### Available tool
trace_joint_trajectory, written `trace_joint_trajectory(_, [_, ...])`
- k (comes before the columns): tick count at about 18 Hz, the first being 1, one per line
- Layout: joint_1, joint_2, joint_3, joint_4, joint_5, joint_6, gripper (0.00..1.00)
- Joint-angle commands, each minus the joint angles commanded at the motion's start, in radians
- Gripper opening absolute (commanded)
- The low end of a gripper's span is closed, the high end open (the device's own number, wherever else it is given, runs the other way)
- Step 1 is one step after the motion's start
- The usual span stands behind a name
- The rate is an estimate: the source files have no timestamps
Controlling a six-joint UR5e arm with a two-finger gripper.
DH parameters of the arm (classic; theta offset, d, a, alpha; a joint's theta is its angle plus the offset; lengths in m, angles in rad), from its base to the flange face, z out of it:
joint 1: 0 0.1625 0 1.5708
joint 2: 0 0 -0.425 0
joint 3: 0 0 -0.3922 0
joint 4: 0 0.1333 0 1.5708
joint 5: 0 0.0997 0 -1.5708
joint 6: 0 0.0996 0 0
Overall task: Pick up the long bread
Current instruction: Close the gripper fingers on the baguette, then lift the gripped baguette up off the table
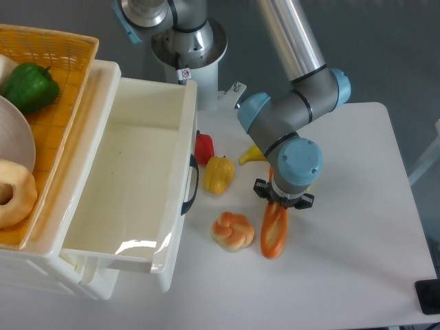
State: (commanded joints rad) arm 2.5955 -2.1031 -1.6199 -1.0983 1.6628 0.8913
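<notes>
The long bread (273, 234) is an orange-brown toy baguette lying on the white table, its length running roughly front to back. My gripper (282, 203) points straight down over the bread's middle, and the arm's blue-capped wrist partly hides its far end. Black parts of the gripper show on both sides of the bread. The fingertips are hidden, so I cannot see whether they are closed on the bread.
A knotted orange-cream bun (233, 231) lies just left of the bread. A yellow pepper (218, 174), a red pepper (204, 146) and a banana (250, 155) lie behind. A white bin (175, 227) stands at left, beside an orange basket (62, 103) holding a green pepper (29, 86) and a doughnut bread (14, 192).
</notes>
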Motion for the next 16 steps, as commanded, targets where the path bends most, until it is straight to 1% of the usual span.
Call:
trace_joint_trajectory(1, [0.0,0.0,0.002,0.0,0.0,0.0,0.12])
trace_joint_trajectory(2, [0.0,0.0,0.002,0.0,-0.002,0.0,0.09])
trace_joint_trajectory(8, [0.0,0.011,0.025,-0.009,-0.002,0.008,0.07])
trace_joint_trajectory(10, [0.0,0.017,0.043,-0.014,-0.003,0.009,0.07])
trace_joint_trajectory(12, [-0.003,0.037,0.057,-0.017,-0.005,0.011,0.07])
trace_joint_trajectory(15, [-0.011,0.078,0.084,-0.078,-0.012,0.012,0.07])
trace_joint_trajectory(16, [-0.018,0.09,0.094,-0.09,-0.026,0.012,0.07])
